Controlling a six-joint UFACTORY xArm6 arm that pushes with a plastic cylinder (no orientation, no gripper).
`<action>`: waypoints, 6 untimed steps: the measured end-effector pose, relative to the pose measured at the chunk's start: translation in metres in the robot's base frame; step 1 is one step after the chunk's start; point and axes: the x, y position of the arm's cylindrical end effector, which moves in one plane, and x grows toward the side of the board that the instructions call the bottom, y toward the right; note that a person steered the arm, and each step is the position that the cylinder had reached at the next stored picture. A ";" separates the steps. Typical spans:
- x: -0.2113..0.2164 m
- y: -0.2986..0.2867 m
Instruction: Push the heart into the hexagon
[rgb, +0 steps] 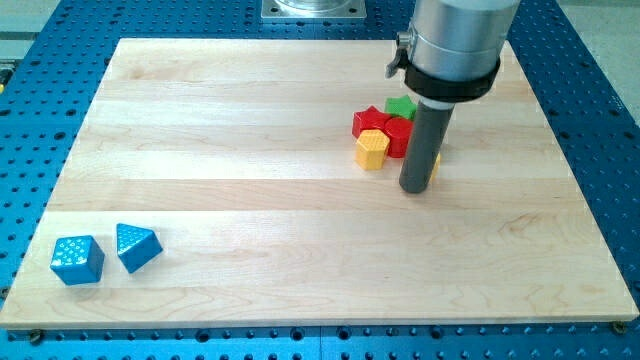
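My tip (416, 188) rests on the board just below and to the right of a tight cluster of blocks. The cluster holds a yellow block (372, 150) that looks like a hexagon, at its lower left. A red block (398, 136) touches it on the right, and a second red block (368, 121) lies above the yellow one. A green block (401, 106) is at the cluster's top. A sliver of another yellow block (437, 158) shows at the rod's right edge, mostly hidden by the rod. I cannot tell which block is the heart.
Two blue blocks lie near the board's lower left corner: a cube-like one (77, 259) and a triangular one (137, 247). The wooden board (250, 200) sits on a blue perforated table. The arm's grey body (455, 40) hangs over the upper right.
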 end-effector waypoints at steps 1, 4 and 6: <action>0.001 -0.006; -0.011 0.056; 0.029 0.013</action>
